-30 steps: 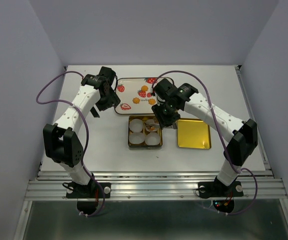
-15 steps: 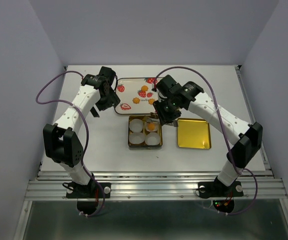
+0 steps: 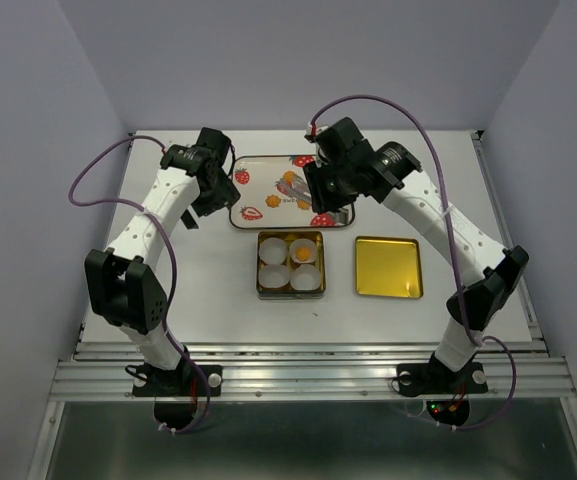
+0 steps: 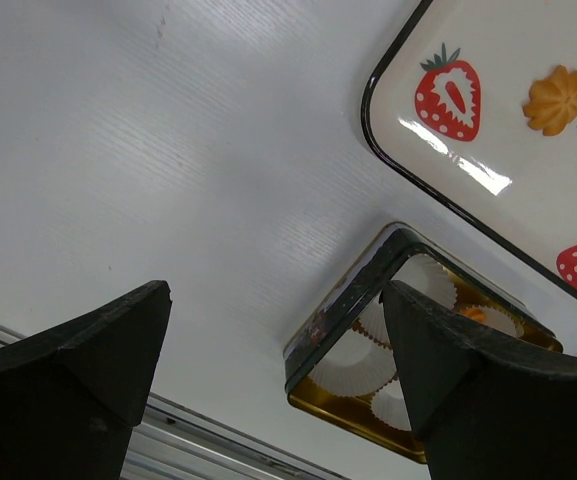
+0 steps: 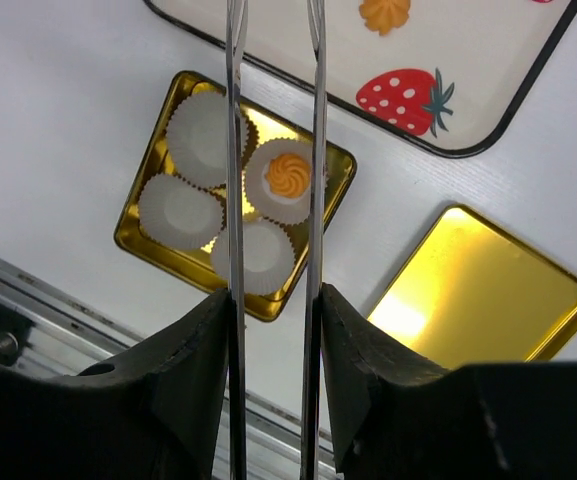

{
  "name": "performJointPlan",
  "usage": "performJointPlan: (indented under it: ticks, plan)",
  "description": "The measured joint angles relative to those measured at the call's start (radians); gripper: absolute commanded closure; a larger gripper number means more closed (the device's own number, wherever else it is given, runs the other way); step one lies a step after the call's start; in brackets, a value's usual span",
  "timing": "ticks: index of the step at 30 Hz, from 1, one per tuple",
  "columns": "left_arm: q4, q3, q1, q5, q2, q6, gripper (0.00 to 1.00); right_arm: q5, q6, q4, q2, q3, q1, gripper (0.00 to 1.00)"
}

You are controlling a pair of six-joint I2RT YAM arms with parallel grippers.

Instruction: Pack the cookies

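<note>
One cookie [image 3: 304,252] sits in the far right paper cup of the gold tin [image 3: 261,268]; it also shows in the right wrist view [image 5: 289,174]. The other three cups are empty. More cookies [image 3: 289,178] lie on the strawberry tray [image 3: 258,160], two of them in the left wrist view [image 4: 556,98] and one in the right wrist view [image 5: 385,14]. My right gripper [image 3: 330,206] hangs over the tray's near right part; its thin metal blades [image 5: 314,150] stand apart with nothing between them. My left gripper [image 4: 276,295] is wide open and empty, left of the tray.
The gold lid [image 3: 388,267] lies flat to the right of the tin, inner side up. The tin's dark rim [image 4: 353,300] lies just past my left fingertips. A metal rail [image 3: 308,360] runs along the table's near edge. Grey walls close in on three sides.
My right gripper has risen from the tin and swung back over the tray, leaving a cookie in the far right cup. The left arm has barely moved.
</note>
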Motion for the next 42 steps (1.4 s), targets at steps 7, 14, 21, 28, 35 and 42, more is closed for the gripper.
performJointPlan:
  ticks: [7, 14, 21, 28, 35, 42]
  plan:
    - [0.002, -0.006, 0.000, -0.006, 0.000, -0.001, 0.01, 0.021, -0.002, 0.097, 0.147, 0.017, -0.083, 0.56]
    - [0.006, -0.029, 0.000, -0.005, -0.003, -0.009, 0.01, 0.028, -0.007, 0.203, 0.298, 0.034, -0.135, 0.56]
    - [0.015, -0.043, 0.000, -0.002, -0.005, -0.012, 0.01, 0.028, -0.016, 0.295, 0.377, 0.080, -0.158, 0.55]
    - [0.021, -0.043, 0.000, -0.002, -0.006, -0.012, 0.01, 0.032, -0.023, 0.341, 0.428, 0.094, -0.166, 0.52]
    - [0.021, -0.043, 0.000, -0.003, -0.006, -0.012, 0.01, 0.032, -0.040, 0.356, 0.479, 0.126, -0.171, 0.51]
    - [0.020, -0.043, 0.000, -0.007, -0.005, -0.012, 0.01, 0.032, -0.053, 0.364, 0.491, 0.131, -0.171, 0.48]
